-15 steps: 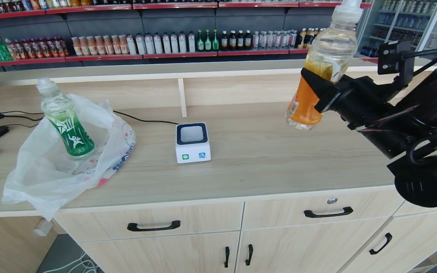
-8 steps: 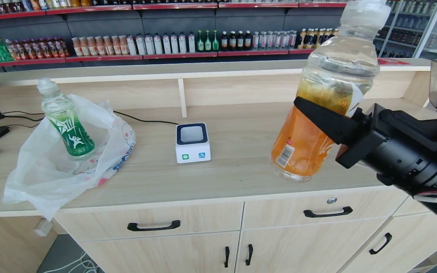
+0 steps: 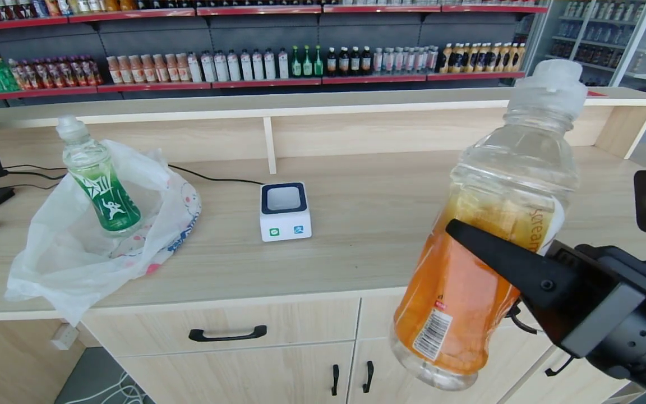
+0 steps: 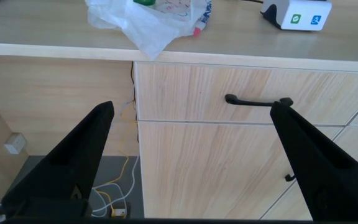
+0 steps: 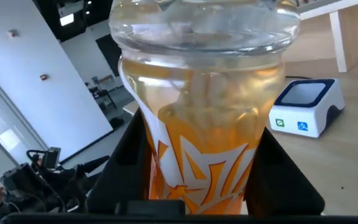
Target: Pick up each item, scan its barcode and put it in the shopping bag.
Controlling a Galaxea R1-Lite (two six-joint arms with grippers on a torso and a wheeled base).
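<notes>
Right gripper (image 3: 491, 252) clamped on orange drink bottle (image 3: 457, 303), fingers across its mid-body, bottle tilted, cap end up and away from gripper, base hanging past counter (image 3: 368, 224) front edge. Barcode (image 3: 432, 334) low on bottle, below the fingers, facing the head camera. Left gripper (image 4: 192, 106) spread wide, nothing between the fingers, low in front of cabinet drawer handle (image 4: 253, 101). Scanner (image 3: 285, 210) on counter, beyond right gripper and off to its left, well apart from bottle. Shopping bag (image 3: 70, 247) farther left of scanner, green bottle (image 3: 98, 179) standing inside. Shelves of drinks (image 3: 244, 62) farthest back.
</notes>
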